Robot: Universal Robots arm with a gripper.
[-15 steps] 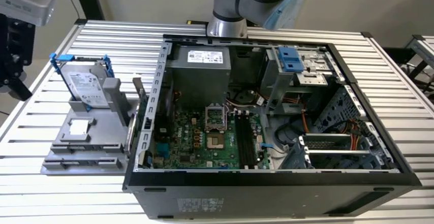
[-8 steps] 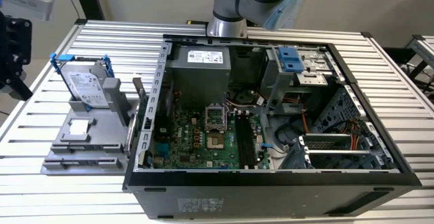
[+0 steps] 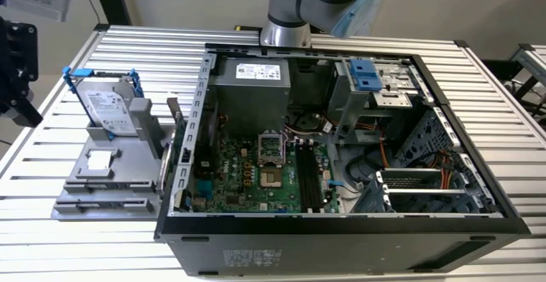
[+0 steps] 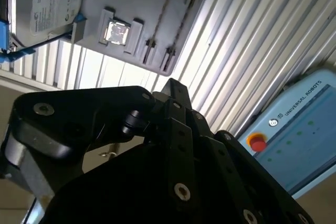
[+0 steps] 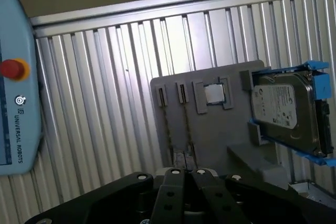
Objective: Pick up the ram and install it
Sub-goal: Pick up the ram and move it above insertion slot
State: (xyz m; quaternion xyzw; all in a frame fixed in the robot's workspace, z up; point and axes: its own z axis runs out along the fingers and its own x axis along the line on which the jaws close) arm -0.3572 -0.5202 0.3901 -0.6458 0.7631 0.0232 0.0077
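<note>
Case (image 3: 341,243) lies open side up; entry from above is free. Memory slots (image 3: 309,180) run between processor socket (image 3: 271,149) and cables (image 3: 362,167). Power supply (image 3: 252,93) and drive cage (image 3: 375,80) rise beyond them. On the fixture (image 3: 94,195), the ram (image 5: 185,124) stands on edge with narrow gaps alongside. The upright hard drive (image 3: 107,106) is near, with slatted table (image 3: 51,231) around.

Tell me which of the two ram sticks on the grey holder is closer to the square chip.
The ram stick right beside the square chip; the other ram stick stands one slot farther away.
</note>
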